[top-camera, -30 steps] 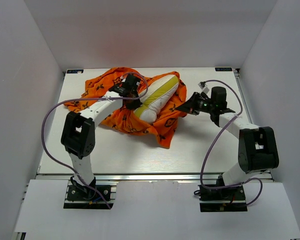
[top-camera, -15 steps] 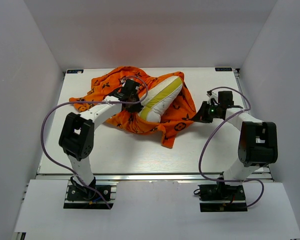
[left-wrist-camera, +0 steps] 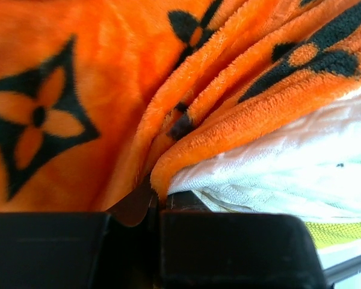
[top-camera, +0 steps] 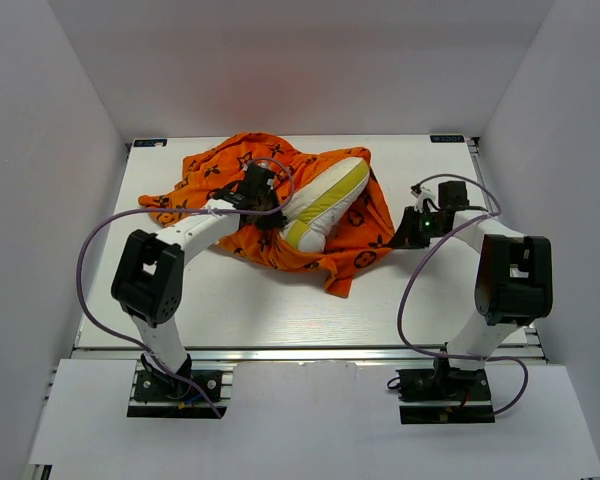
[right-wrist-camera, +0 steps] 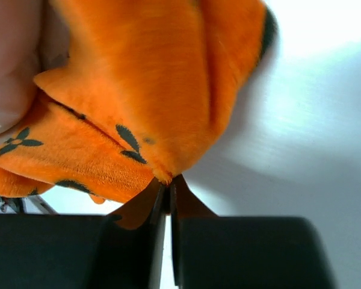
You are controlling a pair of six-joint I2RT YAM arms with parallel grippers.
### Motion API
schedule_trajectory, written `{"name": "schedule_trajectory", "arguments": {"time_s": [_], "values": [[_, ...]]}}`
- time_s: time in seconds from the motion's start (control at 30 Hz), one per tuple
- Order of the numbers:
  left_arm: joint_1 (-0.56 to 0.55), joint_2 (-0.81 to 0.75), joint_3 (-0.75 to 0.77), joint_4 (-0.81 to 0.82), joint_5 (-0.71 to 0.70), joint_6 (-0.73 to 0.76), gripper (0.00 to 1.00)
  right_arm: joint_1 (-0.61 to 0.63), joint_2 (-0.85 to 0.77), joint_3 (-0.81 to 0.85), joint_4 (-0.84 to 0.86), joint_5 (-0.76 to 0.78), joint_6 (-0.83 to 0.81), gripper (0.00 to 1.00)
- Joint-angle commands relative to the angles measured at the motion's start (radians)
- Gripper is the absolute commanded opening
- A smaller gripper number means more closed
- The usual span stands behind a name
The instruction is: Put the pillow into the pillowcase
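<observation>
Seen from above, the pillow [top-camera: 325,198] lies on the orange pillowcase [top-camera: 352,238] at mid-bench [top-camera: 280,310]. Its top is uncovered and its long axis runs from near-left to far-right, between my two arms. The left tool [top-camera: 256,188] sits just beside the pillow's left flank and is the nearer of the two. The right tool [top-camera: 408,230] stands to the right, at the fabric's edge. Through the left wrist, that tool is closed, pinching an orange hem beside the white pillow. Through the right wrist, the other tool is clamped on a hem corner above bare bench.
</observation>
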Motion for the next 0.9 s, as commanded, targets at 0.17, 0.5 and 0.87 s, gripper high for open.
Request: {"name": "schedule_trajectory", "arguments": {"time_s": [0.17,0.5,0.87], "values": [[-0.039,0.171,0.038,-0.122,-0.064,0.04,0.0,-0.01,-0.133,0.148,0.009,0.007,-0.186,0.31],[-0.044,0.182,0.015,-0.07,0.005,0.003,0.0,0.133,-0.188,0.163,0.086,-0.021,-0.264,0.53],[-0.025,0.17,0.073,-0.088,0.017,-0.015,0.0,0.277,-0.013,0.117,0.241,0.172,-0.243,0.6]]}}
